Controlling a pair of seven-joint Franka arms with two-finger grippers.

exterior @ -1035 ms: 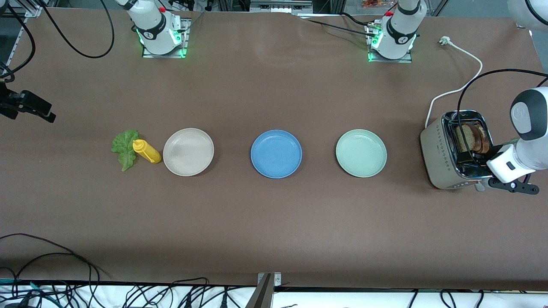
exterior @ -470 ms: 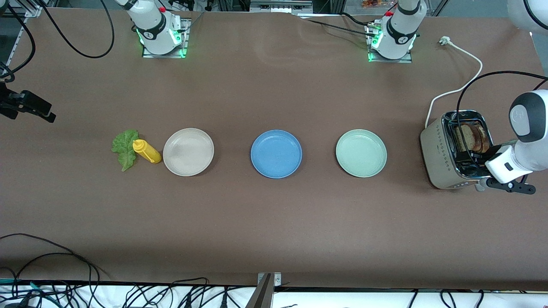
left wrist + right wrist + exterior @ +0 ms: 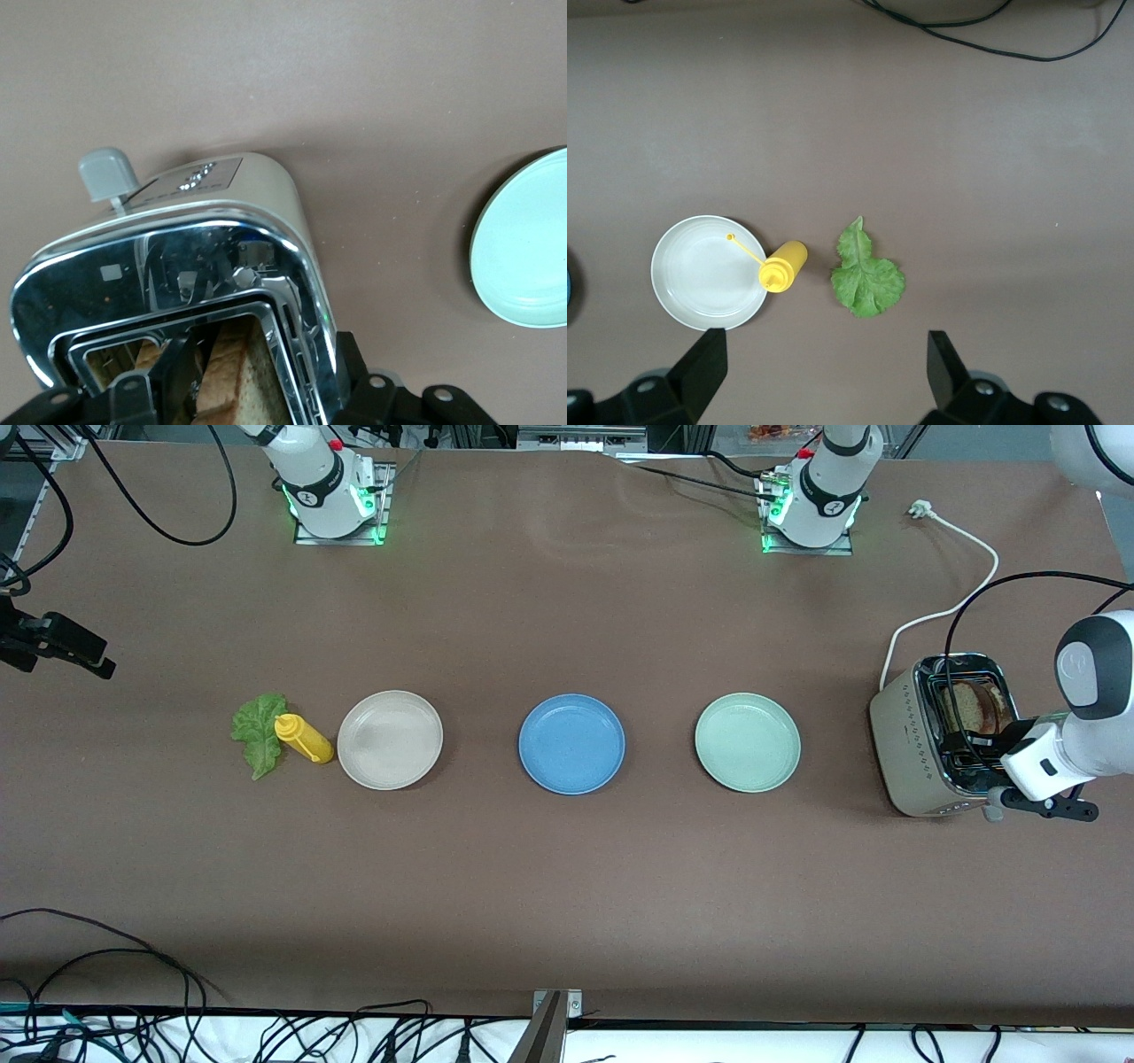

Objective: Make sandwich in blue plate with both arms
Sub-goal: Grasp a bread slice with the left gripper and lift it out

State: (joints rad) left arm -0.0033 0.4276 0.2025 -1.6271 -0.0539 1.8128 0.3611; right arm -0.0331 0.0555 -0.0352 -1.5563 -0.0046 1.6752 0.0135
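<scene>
Blue plate [image 3: 571,744]: you'll find it bare at the table's middle, between the beige plate [image 3: 390,740] and the green plate [image 3: 747,742].
Toast [image 3: 237,381]: standing in the toaster [image 3: 921,735] at the left arm's end.
Left gripper [image 3: 985,746]: down at the toaster slots; you can't tell its grip.
Right gripper [image 3: 824,367]: waiting, fingers spread, high over the lettuce [image 3: 866,276] and the mustard bottle [image 3: 782,266].

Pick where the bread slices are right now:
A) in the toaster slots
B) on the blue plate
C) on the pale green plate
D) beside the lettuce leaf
A: the bread slices stand upright in the toaster at the left arm's end of the table, with the left gripper down at the slots; the blue plate holds nothing.
</scene>
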